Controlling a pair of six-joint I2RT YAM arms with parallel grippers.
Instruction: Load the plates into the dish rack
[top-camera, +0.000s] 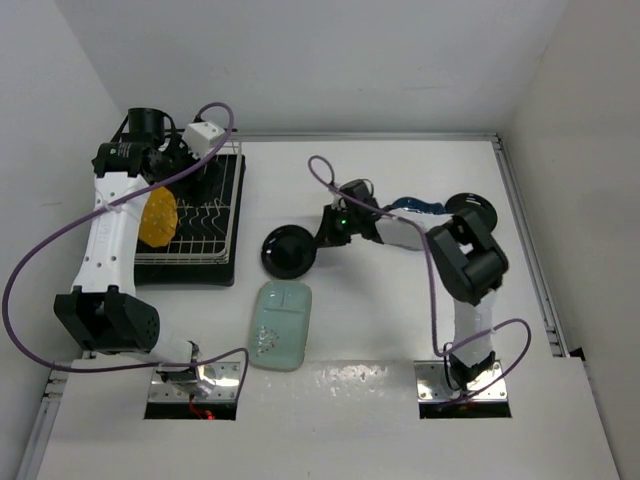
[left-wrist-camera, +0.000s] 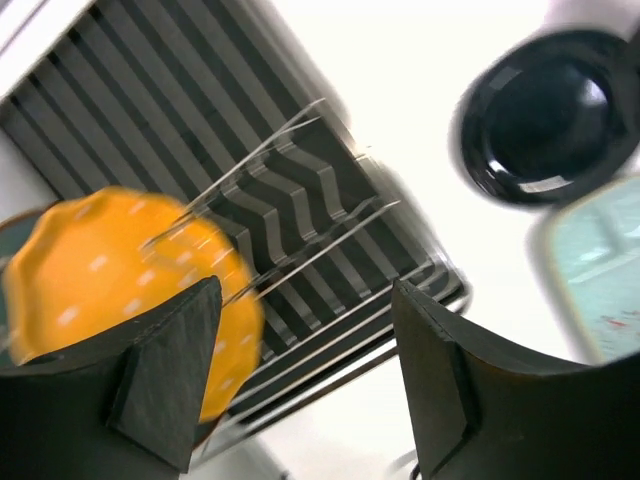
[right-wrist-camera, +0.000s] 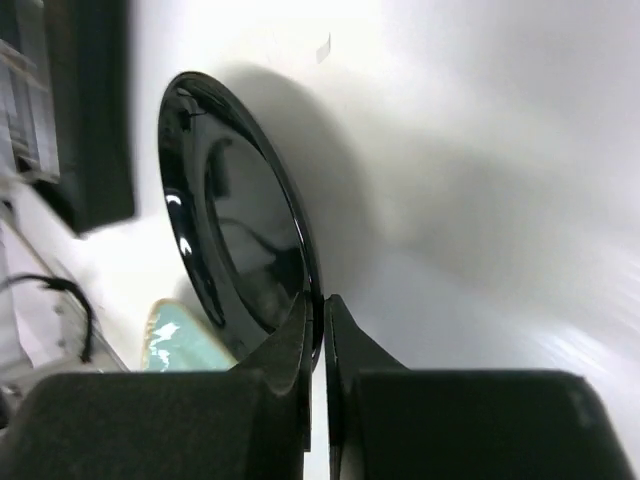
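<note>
one small black plate (right-wrist-camera: 235, 230) is pinched by its rim in my right gripper (right-wrist-camera: 318, 318), just right of the dish rack (top-camera: 236, 215), while my left gripper (left-wrist-camera: 305, 375) gapes wide above the rack.

We saw the yellow scalloped plate (top-camera: 157, 218) standing upright in the dish rack (top-camera: 190, 259) at ten o'clock. A glossy black plate (top-camera: 288, 252) sat near centre, with the mint tray (top-camera: 280, 325) at its six o'clock.
</note>
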